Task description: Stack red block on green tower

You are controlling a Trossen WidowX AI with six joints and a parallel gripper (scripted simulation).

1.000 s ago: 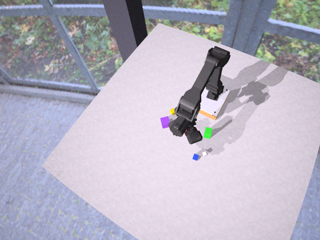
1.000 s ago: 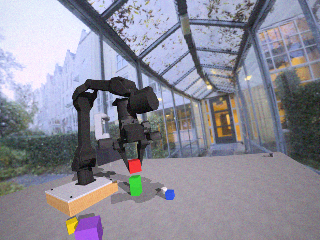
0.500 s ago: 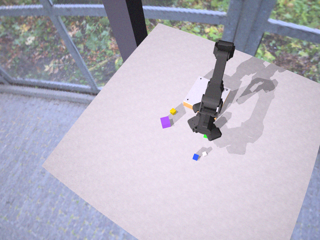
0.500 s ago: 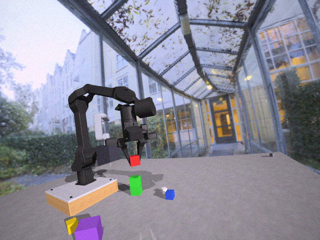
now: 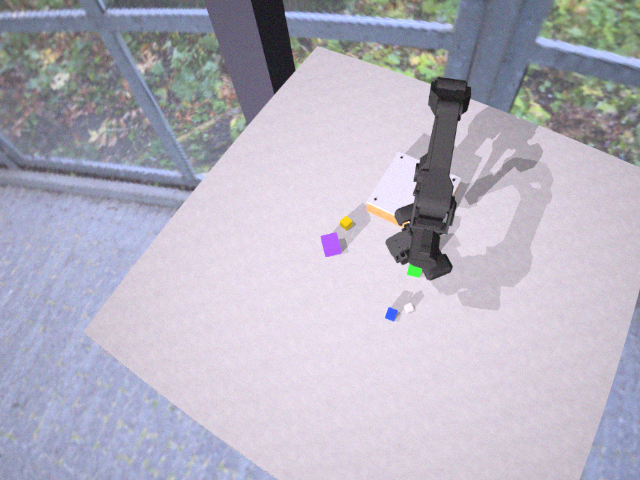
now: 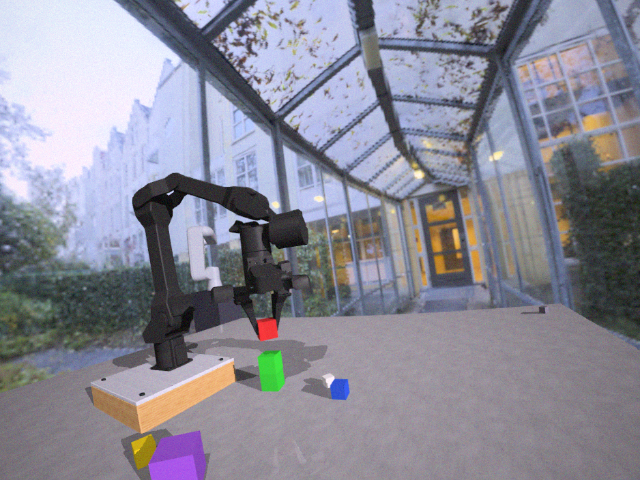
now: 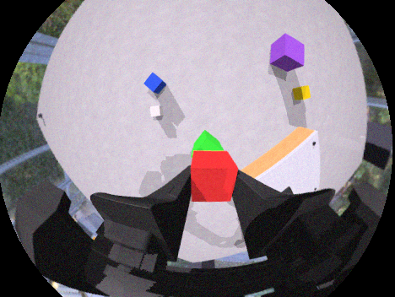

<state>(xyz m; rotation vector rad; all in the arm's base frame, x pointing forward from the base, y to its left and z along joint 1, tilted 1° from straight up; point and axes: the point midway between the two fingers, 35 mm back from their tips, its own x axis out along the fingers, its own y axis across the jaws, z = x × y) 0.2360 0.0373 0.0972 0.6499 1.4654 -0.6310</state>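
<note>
The red block (image 6: 267, 329) (image 7: 213, 179) is held between the fingertips of my gripper (image 6: 267, 326) (image 7: 210, 169), which is shut on it. It hangs above the table, with a gap to the green tower in the exterior view. The green tower (image 5: 414, 271) (image 6: 271, 371) (image 7: 206, 143) stands upright on the table. In the wrist view the red block covers part of the tower, whose visible part shows just beyond the block. In the top view the arm hides the red block and part of the tower.
A blue block (image 5: 391, 313) (image 6: 339, 388) (image 7: 154, 83) and a small white block (image 5: 409, 307) (image 6: 327, 380) (image 7: 155, 110) lie near the tower. A purple block (image 5: 330, 245) (image 6: 177, 459) (image 7: 287, 52) and a yellow block (image 5: 345, 222) (image 6: 142, 451) (image 7: 301, 93) lie farther off, near the arm's base plate (image 5: 390, 181) (image 6: 123, 381).
</note>
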